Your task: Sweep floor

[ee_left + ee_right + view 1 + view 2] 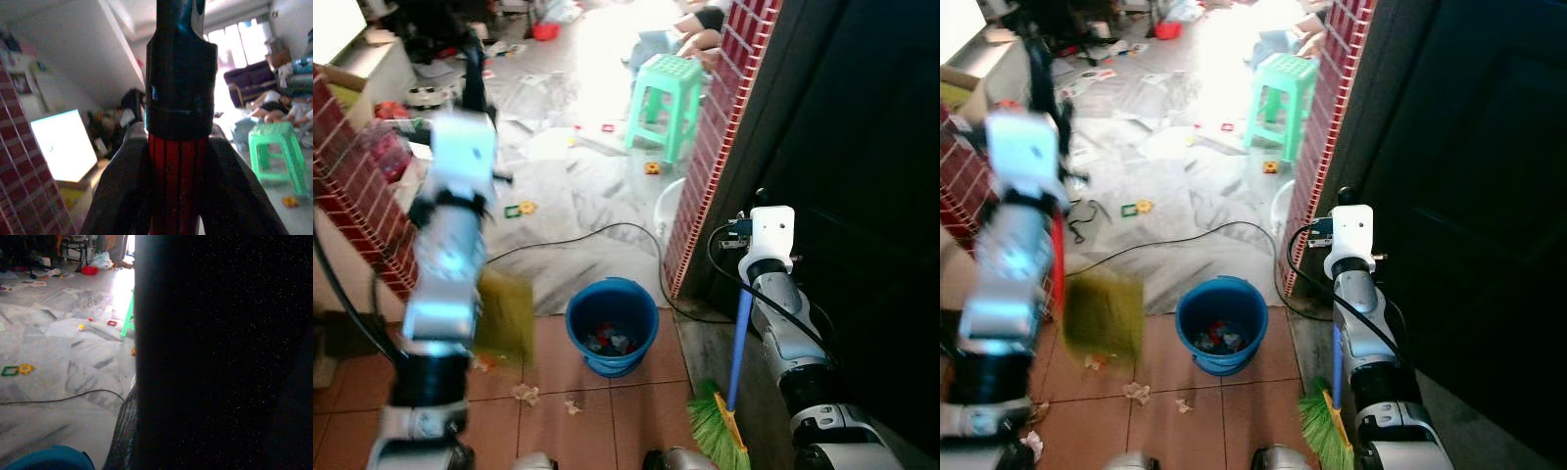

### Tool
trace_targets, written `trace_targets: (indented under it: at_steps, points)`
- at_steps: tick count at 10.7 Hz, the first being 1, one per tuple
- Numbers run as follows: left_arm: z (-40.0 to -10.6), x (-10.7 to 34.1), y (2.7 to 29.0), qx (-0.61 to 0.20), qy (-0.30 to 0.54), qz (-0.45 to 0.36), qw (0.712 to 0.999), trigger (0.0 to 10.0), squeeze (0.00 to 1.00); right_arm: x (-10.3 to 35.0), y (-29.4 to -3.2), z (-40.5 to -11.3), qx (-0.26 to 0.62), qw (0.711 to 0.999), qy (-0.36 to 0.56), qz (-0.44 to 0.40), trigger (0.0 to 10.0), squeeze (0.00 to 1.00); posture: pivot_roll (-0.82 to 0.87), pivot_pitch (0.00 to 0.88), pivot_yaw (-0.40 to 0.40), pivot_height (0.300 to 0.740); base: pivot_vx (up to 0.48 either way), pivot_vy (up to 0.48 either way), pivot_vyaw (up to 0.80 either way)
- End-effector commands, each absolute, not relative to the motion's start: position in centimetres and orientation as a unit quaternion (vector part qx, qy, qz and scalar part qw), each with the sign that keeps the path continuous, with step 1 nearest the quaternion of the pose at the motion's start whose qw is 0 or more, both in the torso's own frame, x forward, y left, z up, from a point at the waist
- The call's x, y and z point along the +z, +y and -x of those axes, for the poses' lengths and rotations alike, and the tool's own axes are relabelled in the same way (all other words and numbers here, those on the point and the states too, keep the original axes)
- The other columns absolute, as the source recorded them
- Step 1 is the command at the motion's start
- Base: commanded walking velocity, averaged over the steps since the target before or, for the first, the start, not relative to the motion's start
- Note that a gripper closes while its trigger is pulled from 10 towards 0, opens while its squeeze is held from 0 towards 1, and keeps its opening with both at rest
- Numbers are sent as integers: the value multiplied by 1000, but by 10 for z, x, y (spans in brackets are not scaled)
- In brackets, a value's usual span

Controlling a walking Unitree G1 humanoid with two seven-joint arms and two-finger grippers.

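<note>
A yellow-green dustpan (504, 318) hangs low over the tiles beside the blue bucket (612, 323). Its red handle (178, 171), with a black cap, runs up behind my raised left arm. My left gripper (473, 73) is shut on that handle; its black fingers (122, 196) flank it. My right gripper (736, 237) is shut on the blue handle (741, 333) of a broom, which stands upright by the brick pillar. The green bristles (717, 431) rest on the floor. Small paper scraps (526, 394) lie on the tiles in front of the bucket, which holds debris.
A red brick pillar (720, 127) and a dark door stand on the right. A black cable (607, 230) loops across the marble floor. Further off are a green stool (668, 93), small toys (519, 209) and a person lying down (700, 29). A brick wall (352, 196) stands left.
</note>
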State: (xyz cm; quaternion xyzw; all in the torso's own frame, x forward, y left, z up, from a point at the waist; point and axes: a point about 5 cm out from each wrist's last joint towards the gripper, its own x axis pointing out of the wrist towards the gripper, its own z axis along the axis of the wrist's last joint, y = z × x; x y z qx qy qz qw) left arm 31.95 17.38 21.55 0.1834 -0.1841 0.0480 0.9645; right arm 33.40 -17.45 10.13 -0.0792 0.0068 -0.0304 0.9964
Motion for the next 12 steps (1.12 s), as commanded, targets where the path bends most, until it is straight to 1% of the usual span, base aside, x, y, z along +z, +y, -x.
trace_targets:
  at_steps: [1,2,3,4,6,7,9,11,12]
  points:
    - [-317,223,165,41,-224,-185,956,10000,0,110,-176,-337,-32,997,-15,75,10000,0,-25,0,-51,740,0,0,0]
    - [-318,201,165,52,-189,-156,968,10000,0,111,-175,-336,-31,997,-16,73,10000,0,-30,0,-47,740,0,0,0]
    - [-320,191,165,63,-167,-144,973,10000,0,111,-175,-336,-31,997,-17,72,10000,0,-34,0,-43,740,0,0,0]
    - [-324,172,168,92,-119,-95,984,10000,0,113,-174,-336,-30,997,-21,71,10000,0,-39,0,-34,740,0,0,0]
    - [-327,150,167,107,-91,-70,988,10000,0,118,-170,-335,-29,997,-28,70,10000,0,-53,0,-13,740,0,0,0]
    - [-329,147,166,111,-84,-70,988,10000,0,119,-169,-335,-28,997,-30,69,10000,0,-56,0,-6,740,0,0,0]
    - [-334,134,155,109,-65,-53,990,10000,0,121,-165,-331,-23,997,-35,68,10000,0,-66,0,7,740,0,0,0]
    - [-339,128,132,82,-67,-35,994,10000,0,118,-164,-329,-23,997,-29,65,10000,0,-76,0,1,740,0,0,0]
    - [-343,127,126,76,-70,-35,994,10000,0,119,-164,-328,-23,997,-28,65,10000,0,-86,0,0,740,0,0,0]
